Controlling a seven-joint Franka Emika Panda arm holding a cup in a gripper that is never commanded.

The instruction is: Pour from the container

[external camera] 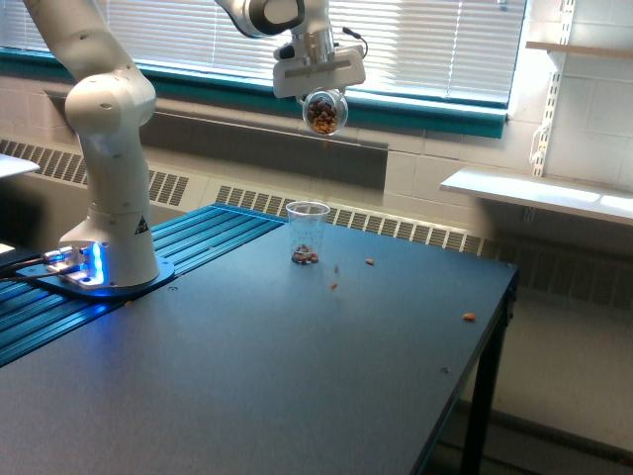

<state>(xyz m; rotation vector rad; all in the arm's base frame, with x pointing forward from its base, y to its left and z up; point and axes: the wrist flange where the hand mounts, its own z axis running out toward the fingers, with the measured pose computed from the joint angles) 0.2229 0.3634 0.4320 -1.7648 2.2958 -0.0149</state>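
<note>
Stood under bright window blinds [425, 40] with a teal sill [435, 111], above a long radiator grille [396, 226]. Backed by pale tiled wall [584, 119] with white shelves [539, 193] on slotted rails. Filled in front by a dark table [297, 376].

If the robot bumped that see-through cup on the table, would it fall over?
Probably yes. The plastic cup looks thin, tall and narrow-based, so likely light and tippy. Only a few nuts sit in its bottom, adding little weight. It might slide on the smooth table first.
</note>
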